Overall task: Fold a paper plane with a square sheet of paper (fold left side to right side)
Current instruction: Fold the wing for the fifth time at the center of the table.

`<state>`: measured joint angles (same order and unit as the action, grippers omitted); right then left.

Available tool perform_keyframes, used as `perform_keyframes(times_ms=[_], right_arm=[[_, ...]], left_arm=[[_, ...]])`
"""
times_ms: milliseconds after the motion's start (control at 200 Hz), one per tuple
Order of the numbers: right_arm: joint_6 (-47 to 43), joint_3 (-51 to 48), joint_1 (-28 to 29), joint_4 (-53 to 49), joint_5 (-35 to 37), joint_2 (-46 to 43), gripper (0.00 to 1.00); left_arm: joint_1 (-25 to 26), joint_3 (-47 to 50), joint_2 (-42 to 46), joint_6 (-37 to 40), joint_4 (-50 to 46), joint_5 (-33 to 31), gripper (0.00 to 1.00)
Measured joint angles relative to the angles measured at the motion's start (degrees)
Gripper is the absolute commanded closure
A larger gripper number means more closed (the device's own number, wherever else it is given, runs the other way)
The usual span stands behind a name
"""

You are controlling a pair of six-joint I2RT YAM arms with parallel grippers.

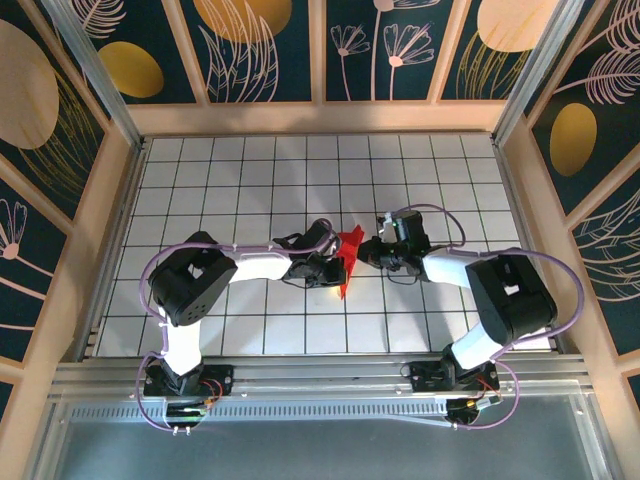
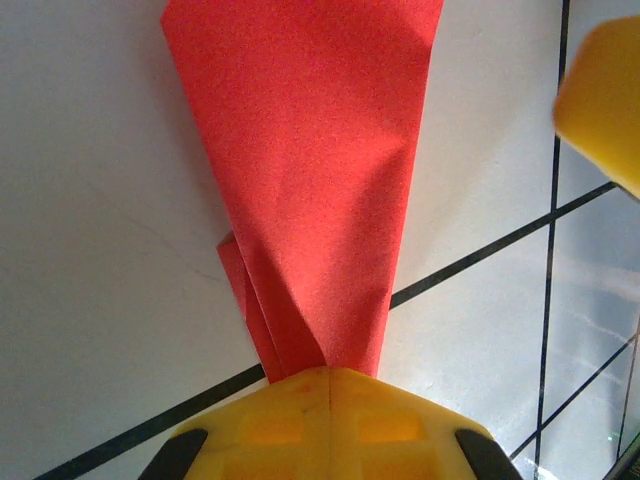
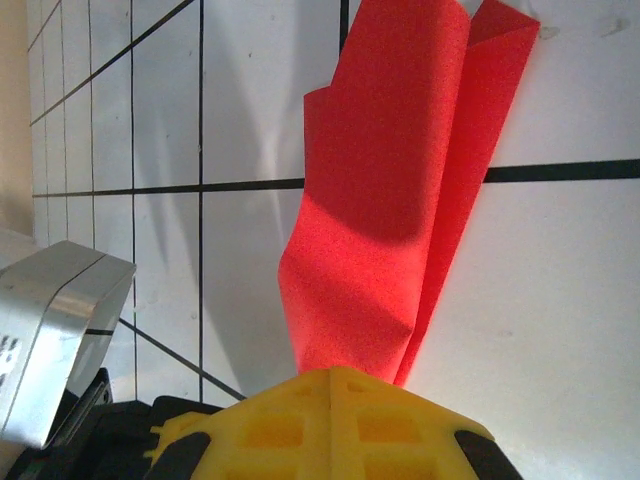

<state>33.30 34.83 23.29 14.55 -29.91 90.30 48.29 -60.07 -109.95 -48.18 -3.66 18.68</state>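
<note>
Paper plane (image 1: pixel 347 258): creased red dart over white tiled table (image 1: pixel 240 170) | left gripper (image 2: pixel 328 388): fingers pressed together on its narrow end | right gripper (image 3: pixel 330 384): fingers shut and empty beside it

Both arms bend inward toward the centre. The left gripper (image 1: pixel 333 268) and right gripper (image 1: pixel 364 250) face each other closely, only the left clamped tight on the paper plane (image 1: pixel 347 245).

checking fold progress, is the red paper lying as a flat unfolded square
No, the red paper is a narrow creased shape with layered folds, pinched at its tip by the left hand.
</note>
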Motion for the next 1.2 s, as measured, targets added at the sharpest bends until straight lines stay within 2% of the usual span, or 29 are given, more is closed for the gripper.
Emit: perform_keyframes(times_ms=[390, 1201], right_arm=[[-1.7, 7.8, -0.4, 2.2, -0.4, 9.0, 1.0], [-1.7, 8.2, -1.4, 3.6, -1.7, 13.9, 1.0]], left_arm=[[0.5, -1.2, -0.3, 0.7, -1.7, -1.9, 1.0], [0.9, -3.9, -1.1, 1.9, -5.5, -3.8, 1.0]])
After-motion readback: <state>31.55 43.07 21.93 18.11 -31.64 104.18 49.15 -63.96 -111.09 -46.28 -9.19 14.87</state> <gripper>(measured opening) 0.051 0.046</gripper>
